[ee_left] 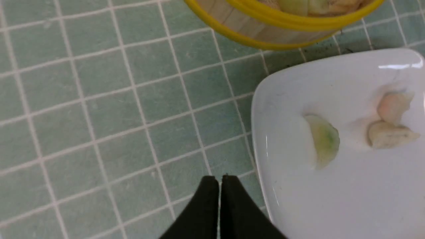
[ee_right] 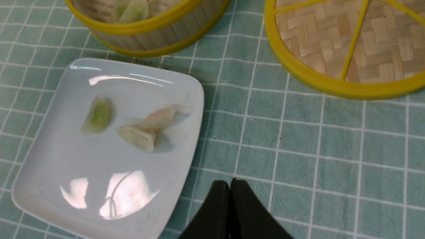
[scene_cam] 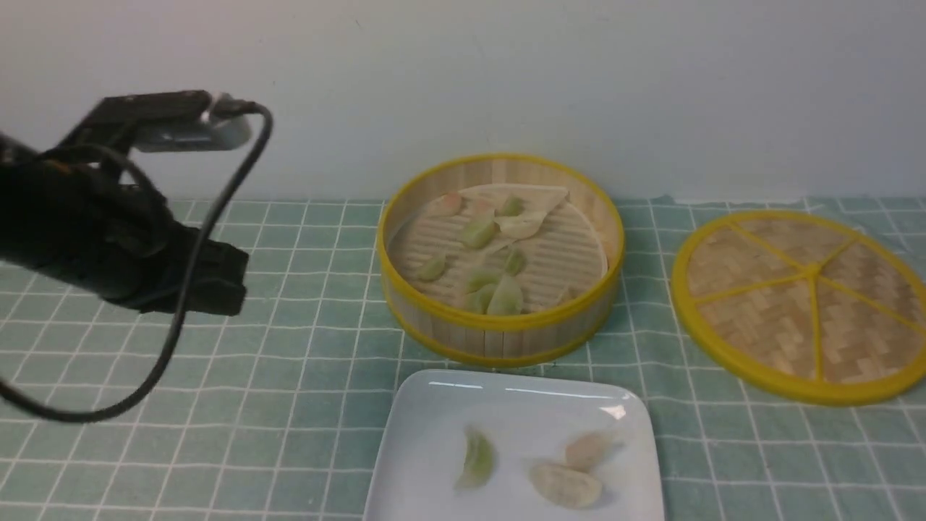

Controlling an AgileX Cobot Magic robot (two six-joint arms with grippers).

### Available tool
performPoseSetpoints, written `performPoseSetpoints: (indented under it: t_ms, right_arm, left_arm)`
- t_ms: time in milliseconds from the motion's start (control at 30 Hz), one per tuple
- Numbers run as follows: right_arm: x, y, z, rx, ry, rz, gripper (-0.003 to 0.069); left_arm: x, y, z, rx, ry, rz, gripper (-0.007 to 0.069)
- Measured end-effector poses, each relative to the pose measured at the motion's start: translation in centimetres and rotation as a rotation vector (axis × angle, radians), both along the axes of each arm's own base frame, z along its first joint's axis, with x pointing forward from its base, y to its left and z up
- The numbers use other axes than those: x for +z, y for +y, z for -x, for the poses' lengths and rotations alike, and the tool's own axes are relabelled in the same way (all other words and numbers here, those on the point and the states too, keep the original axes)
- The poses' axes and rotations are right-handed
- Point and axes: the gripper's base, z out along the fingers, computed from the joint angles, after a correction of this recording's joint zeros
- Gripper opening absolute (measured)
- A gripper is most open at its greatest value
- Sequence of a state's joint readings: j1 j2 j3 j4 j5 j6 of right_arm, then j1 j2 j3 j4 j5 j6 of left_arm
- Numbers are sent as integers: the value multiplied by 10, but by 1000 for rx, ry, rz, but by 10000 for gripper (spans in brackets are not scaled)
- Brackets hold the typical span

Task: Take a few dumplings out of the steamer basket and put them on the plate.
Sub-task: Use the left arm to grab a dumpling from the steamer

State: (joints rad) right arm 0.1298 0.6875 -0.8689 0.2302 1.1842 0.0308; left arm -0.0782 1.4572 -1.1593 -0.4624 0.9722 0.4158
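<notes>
The steamer basket point(scene_cam: 499, 329) stands at the table's middle, holding several pale green dumplings point(scene_cam: 479, 233) and a pinkish one on its paper-lined floor. In front of it lies the white plate point(scene_cam: 427, 434) with three dumplings on it: a green one point(scene_cam: 477, 458), a pinkish one point(scene_cam: 587, 449) and a whitish one point(scene_cam: 566, 483). My left gripper point(ee_left: 220, 177) is shut and empty, hovering over the cloth just left of the plate point(ee_left: 265, 109). My right gripper point(ee_right: 230, 182) is also shut and empty, above the cloth right of the plate point(ee_right: 186, 93). The right arm is out of the front view.
The flat woven basket lid point(scene_cam: 803, 304) with yellow rim lies to the right of the steamer basket. A green checked cloth point(scene_cam: 304, 362) covers the table. The left arm's black cable point(scene_cam: 173, 325) loops down at the left. A pale wall stands close behind.
</notes>
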Motion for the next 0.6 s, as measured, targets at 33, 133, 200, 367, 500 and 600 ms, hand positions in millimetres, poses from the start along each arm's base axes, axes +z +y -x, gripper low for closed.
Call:
performPoseSetpoints:
  t_ms: [33, 133, 200, 367, 500, 600]
  right_arm:
    - [1, 0, -1, -1, -9, -1, -13]
    - [3, 0, -2, -2, -34, -8, -13]
    - [4, 0, -2, -2, -49, -10, -13]
    - [4, 0, -2, -2, -49, -11, -13]
    - [4, 0, -2, -2, -49, -11, -13]
    - [4, 0, -2, -4, -48, -12, -13]
  left_arm:
    - [-1, -7, -7, -35, 2, -5, -6]
    - [-4, -25, -24, -105, -1, -20, -6]
    - [-5, -49, -48, -180, -19, -50, -6]
    - [-13, -82, -82, -274, -62, -138, -6]
    - [-28, -103, -109, -338, -108, -189, 8]
    - [-37, -113, -123, -343, -145, -195, 52]
